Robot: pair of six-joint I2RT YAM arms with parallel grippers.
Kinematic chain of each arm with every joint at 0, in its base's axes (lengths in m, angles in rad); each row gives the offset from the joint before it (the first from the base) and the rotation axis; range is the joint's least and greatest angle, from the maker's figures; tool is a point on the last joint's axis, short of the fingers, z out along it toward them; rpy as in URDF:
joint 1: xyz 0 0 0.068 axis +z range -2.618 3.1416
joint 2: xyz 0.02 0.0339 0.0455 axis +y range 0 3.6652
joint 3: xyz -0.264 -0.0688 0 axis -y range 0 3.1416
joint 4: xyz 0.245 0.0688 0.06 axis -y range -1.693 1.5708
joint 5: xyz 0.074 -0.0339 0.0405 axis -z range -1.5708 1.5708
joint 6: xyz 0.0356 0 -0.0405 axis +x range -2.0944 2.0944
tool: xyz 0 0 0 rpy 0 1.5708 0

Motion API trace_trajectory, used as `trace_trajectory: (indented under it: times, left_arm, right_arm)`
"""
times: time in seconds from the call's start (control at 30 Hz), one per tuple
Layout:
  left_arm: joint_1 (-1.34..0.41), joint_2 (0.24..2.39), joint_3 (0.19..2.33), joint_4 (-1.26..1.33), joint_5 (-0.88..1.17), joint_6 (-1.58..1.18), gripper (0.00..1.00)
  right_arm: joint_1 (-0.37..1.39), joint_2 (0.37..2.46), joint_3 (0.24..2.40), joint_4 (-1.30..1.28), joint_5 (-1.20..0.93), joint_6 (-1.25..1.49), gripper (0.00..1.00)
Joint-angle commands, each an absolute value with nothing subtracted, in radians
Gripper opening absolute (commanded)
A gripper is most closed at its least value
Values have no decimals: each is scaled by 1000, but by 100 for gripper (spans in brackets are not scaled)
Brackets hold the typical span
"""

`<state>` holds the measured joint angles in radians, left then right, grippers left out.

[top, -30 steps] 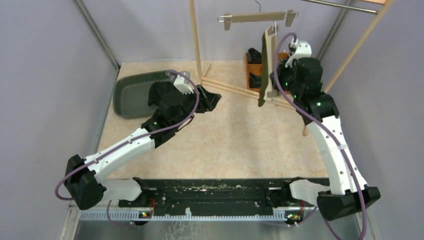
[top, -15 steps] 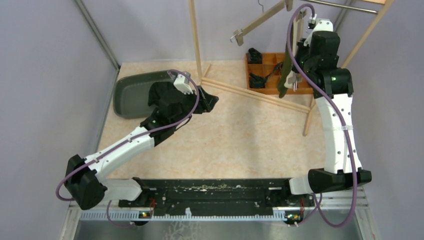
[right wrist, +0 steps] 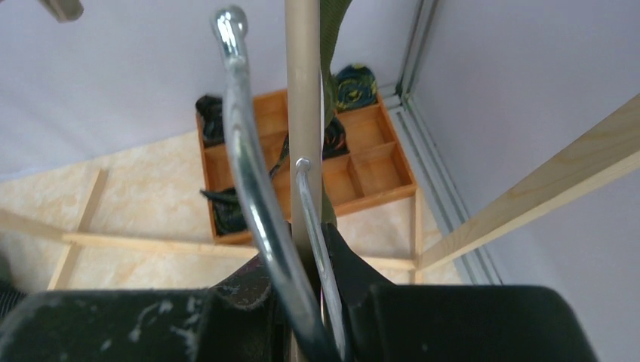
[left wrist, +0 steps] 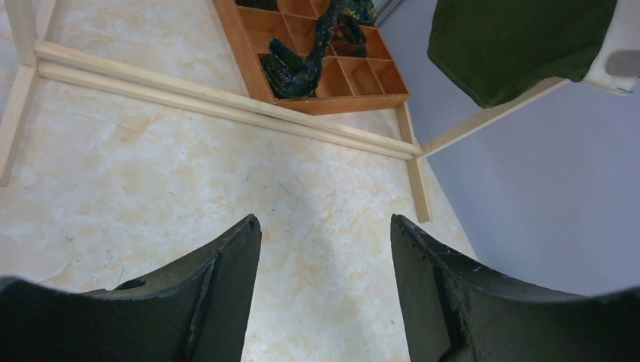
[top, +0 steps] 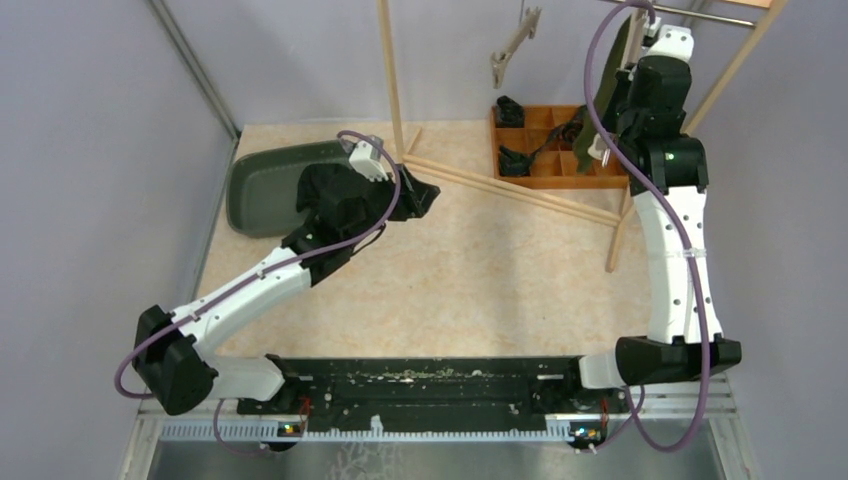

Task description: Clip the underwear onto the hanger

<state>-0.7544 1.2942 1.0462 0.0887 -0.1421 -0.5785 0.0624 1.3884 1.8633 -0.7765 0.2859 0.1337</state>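
Observation:
My right gripper (top: 640, 55) is raised high at the back right, shut on a beige clip hanger (right wrist: 303, 113) by its bar, beside the metal hook (right wrist: 240, 113). The dark green underwear (top: 603, 95) hangs from that hanger; it also shows in the left wrist view (left wrist: 521, 45) and the right wrist view (right wrist: 332, 30). My left gripper (top: 418, 195) is open and empty well above the table, its jaws wide apart in the left wrist view (left wrist: 324, 226).
A second empty hanger (top: 515, 45) hangs tilted from the metal rod (top: 690, 12). The wooden rack frame (top: 500, 185) crosses the table. A wooden compartment box (top: 545, 150) holds dark items. A grey tray (top: 260, 185) with a black garment (top: 325, 185) sits at the left.
My right arm has lifted the hanger with the green underwear up and to the right, close to the rod. The empty hanger has swung to a steep tilt. My left arm has barely moved.

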Motion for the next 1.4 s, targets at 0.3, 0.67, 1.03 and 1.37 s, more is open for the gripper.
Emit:
trace_trajectory:
  times: [0.3,0.67,1.03,1.37]
  left_arm:
    - [-746,1361,1125,89,-151,-570,69]
    - [-746,1343,1080,125,-167,-612,68]
    - [-746,1319,1035,139,-177,-628,68]
    - [-746,1319,1034,144,-170,-629,67]
  right_arm:
    - [58,1406,1723,-335,621,92,0]
    - [56,1433,1717,-256,629,130,0]
    - [57,1414,1735,-213,615,137,0]
    - [56,1434,1830,-236,571,131,0]
